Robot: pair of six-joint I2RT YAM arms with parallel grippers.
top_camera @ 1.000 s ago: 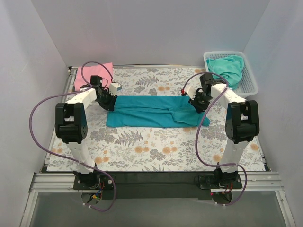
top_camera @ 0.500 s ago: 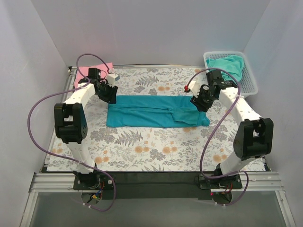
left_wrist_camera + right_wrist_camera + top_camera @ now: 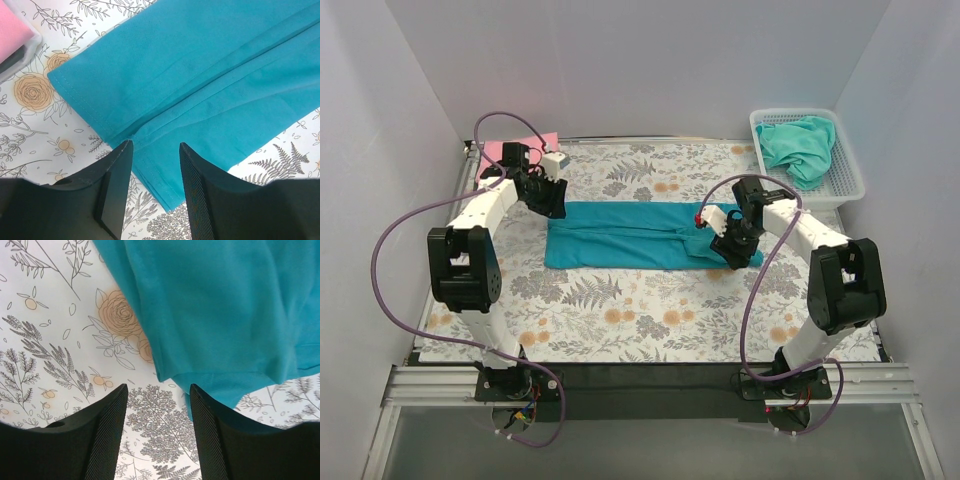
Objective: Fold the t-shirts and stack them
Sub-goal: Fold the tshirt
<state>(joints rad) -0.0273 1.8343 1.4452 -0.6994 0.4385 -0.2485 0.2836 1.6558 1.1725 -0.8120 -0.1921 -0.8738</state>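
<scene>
Both arms have let go of the teal shirt's ends and shifted: the left gripper (image 3: pixel 154 148) has drawn back toward the far left corner, and the right gripper (image 3: pixel 158 390) has swung down to the shirt's near right corner. Both pairs of jaws, closer together a second ago, now stand apart with nothing between them. The left one hovers over the shirt's left hem, where a lengthwise fold line meets the edge. The right one hangs over the right end, half above cloth and half above the covering.

The teal shirt (image 3: pixel 630 235) lies flat as a long folded band across the middle of the table, unmoved. A pink shirt (image 3: pixel 535 142) lies at the far left corner, just behind the left arm. An aqua shirt (image 3: pixel 805 145) sits crumpled in a white mesh basket (image 3: pixel 850 185) at the far right.

The table wears a grey floral covering (image 3: pixel 620 310) printed with ferns and orange roses. Plain white walls (image 3: pixel 620 60) close in three sides.
</scene>
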